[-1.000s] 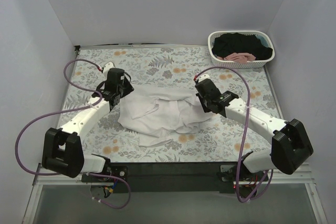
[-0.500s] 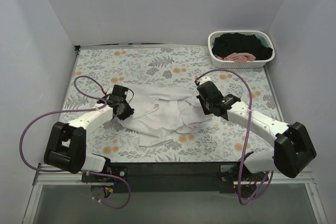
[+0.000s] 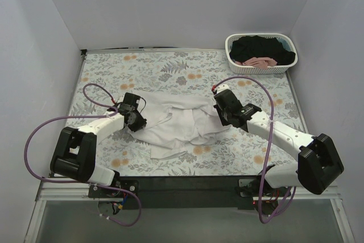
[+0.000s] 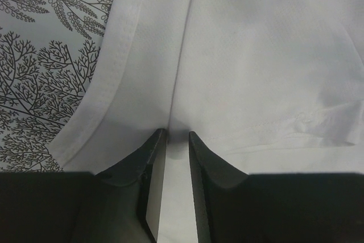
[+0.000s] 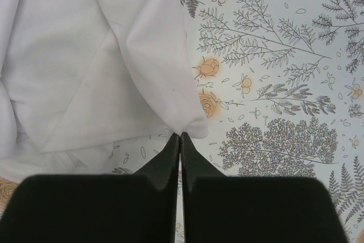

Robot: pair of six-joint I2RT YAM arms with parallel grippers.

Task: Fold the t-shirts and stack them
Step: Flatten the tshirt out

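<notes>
- White cloth in the left wrist view: the left gripper (image 4: 177,135) has its black fingers almost closed, nipping a fold of the plain white short-sleeved shirt (image 3: 176,120) at its left edge.
- Right gripper (image 5: 180,135), fingers pressed together, pinches the shirt's right corner.
- Between them the shirt lies crumpled on the floral-printed tablecloth (image 3: 170,66).
- Far right corner: the white plastic lattice basket (image 3: 230,49) holds a black garment (image 3: 259,45) and a pink garment (image 3: 259,61).

We see bright, even light, soft faint shadows, white t-shirt (image 4: 256,55) nearly washed out, our wrist-view foregrounds blurred.
</notes>
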